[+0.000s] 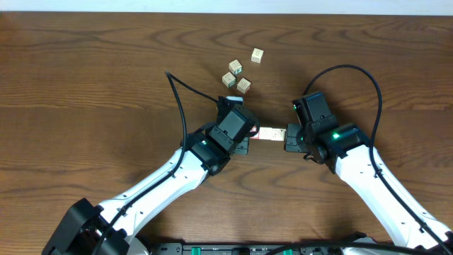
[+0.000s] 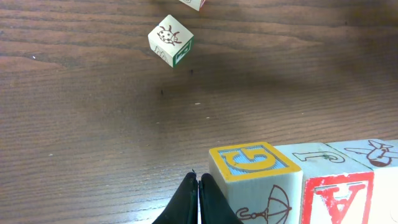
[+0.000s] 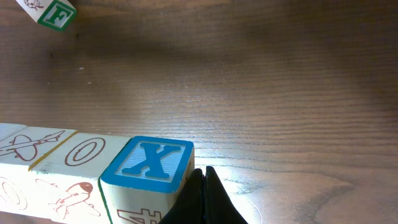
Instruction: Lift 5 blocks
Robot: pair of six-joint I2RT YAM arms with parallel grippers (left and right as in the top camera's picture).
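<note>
The left arm reaches in from the lower left of the wooden table (image 1: 85, 85). The left gripper (image 1: 253, 134) has its two fingers pressed flat together and holds nothing between them. In the left wrist view, the left gripper (image 2: 198, 180) sits with its outer side against the end of the row of blocks (image 1: 269, 133), which starts at its 3 o'clock.

The first block in the row is the G block (image 2: 252, 163), cream with a yellow-framed letter on top. Next to it, touching, is the red A block (image 2: 339, 200). The plane block (image 2: 373, 152) follows at the right edge of the view.

At 12 o'clock from the left gripper, well apart from the row, lie five loose cubes (image 1: 235, 68). The ladybug cube (image 2: 171, 40) is one of them.

In the right wrist view the row runs on through the plane block (image 3: 25, 146) and the O block (image 3: 78, 152) to the X block (image 3: 149, 165), which is white with a blue top. A green F cube (image 3: 55, 14) sits at the far upper left of this view.

The right gripper (image 3: 203, 177) is also fully closed with nothing gripped. The X block is at its 9 o'clock, touching the side of its fingers. From overhead, the right gripper (image 1: 286, 136) meets the row from 3 o'clock, so the five blocks are squeezed end to end between the two closed grippers. The row is off the table.
</note>
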